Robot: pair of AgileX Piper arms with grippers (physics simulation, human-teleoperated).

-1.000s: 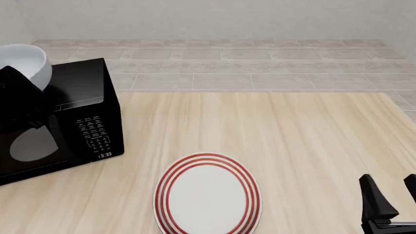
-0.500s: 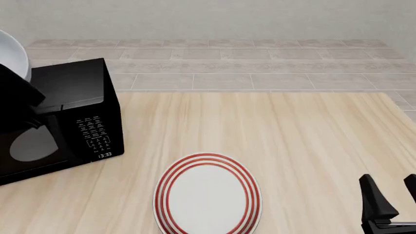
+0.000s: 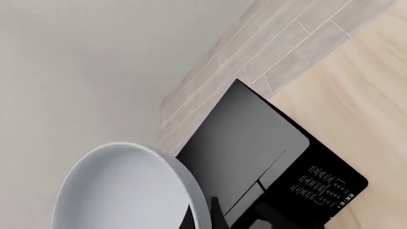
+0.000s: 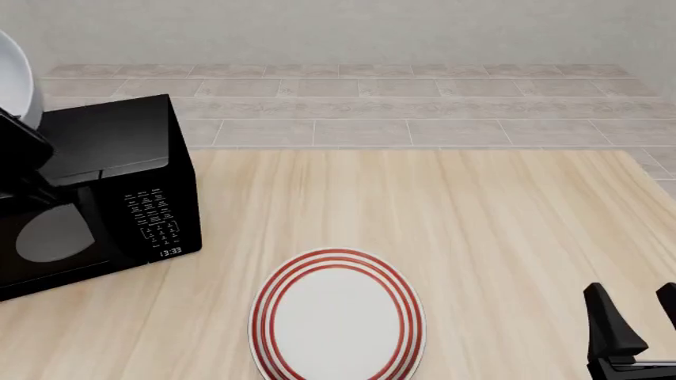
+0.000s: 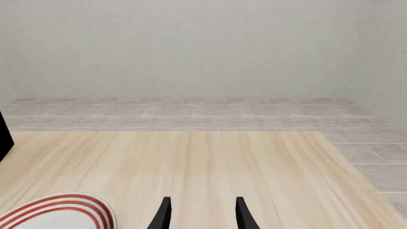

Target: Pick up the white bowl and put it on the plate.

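From my remote seat, the far left shows the white bowl (image 4: 13,75) raised in the air above the top rear left corner of the microwave (image 4: 106,190), tipped steeply so only a sliver shows at the front view's edge. My left wrist camera shows the bowl (image 3: 127,191) large and tilted, its rim crossing over the microwave's black top. A dark fingertip (image 3: 216,217) of my left pincer sits against the bowl's rim, so the left pincer appears to be pinching that rim, though most of the pincer is hidden. The left arm (image 4: 24,150) is a black shape overlapping the microwave's left side.

The microwave stands on the tabletop (image 4: 476,229), its keypad and lit clock facing the plate.

To the right of the microwave and nearer to me lies the plate (image 4: 338,318), flat on the tabletop, red rings around its white centre, well apart from the bowl.

Farthest from the microwave, past the plate, my right pincer (image 4: 639,321) hovers low with its fingers spread and nothing between them; the right wrist camera shows the two fingertips (image 5: 164,214) apart over bare wood, with the plate's edge (image 5: 57,212) beside them.
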